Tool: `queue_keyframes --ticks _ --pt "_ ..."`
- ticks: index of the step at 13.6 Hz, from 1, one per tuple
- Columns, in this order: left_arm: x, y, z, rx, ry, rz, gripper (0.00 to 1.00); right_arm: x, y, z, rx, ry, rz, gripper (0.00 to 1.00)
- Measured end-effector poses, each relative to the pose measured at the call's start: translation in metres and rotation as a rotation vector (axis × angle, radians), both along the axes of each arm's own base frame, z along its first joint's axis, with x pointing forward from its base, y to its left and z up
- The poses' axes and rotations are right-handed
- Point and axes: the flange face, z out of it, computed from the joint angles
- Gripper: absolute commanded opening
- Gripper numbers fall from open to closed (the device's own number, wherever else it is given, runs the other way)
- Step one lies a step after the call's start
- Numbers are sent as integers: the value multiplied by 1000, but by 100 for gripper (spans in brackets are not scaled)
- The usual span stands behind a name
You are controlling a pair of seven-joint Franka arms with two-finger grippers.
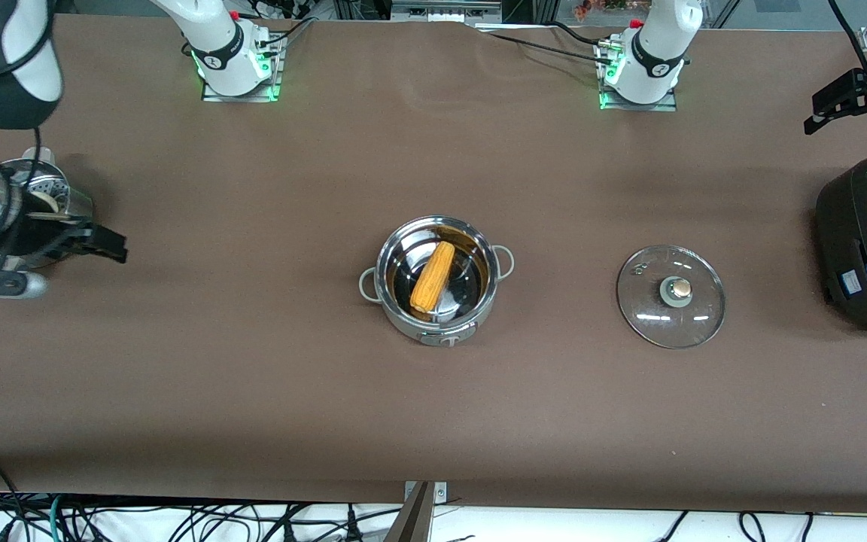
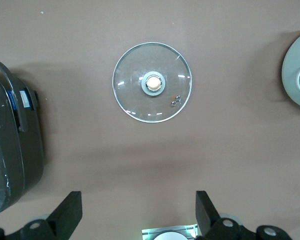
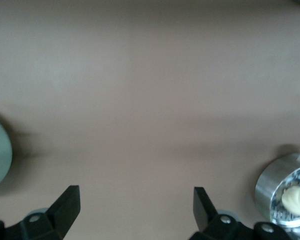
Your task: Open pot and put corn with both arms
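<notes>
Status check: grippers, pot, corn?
Left gripper open, over the cooker end. Right gripper open, by the steamer. Corn in pot, lid off beside it.

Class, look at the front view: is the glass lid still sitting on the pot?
No, the glass lid lies flat on the table beside the open pot.

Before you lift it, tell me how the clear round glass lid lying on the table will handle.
The clear round glass lid lies flat on the brown table, so it probably won't roll or tip. Its tan knob looks like the only graspable spot. Being glass, it's likely fragile, smooth and fairly heavy.
</notes>
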Motion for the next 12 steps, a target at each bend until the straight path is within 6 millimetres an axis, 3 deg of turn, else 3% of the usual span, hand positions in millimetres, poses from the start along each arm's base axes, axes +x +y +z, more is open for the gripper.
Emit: queue_keyframes --ticks 4,7,10,12 --pt "1 -1 5 2 -10 7 100 -32 -10 -5 15 -43 -15 100" --pt "2 -1 4 5 -5 50 100 -58 -23 13 23 -47 -5 100" --pt "3 -1 3 6 -1 63 100 -64 -47 7 23 -17 19 100" --pt "3 -1 3 6 1 64 100 -62 -49 -1 23 -2 28 100"
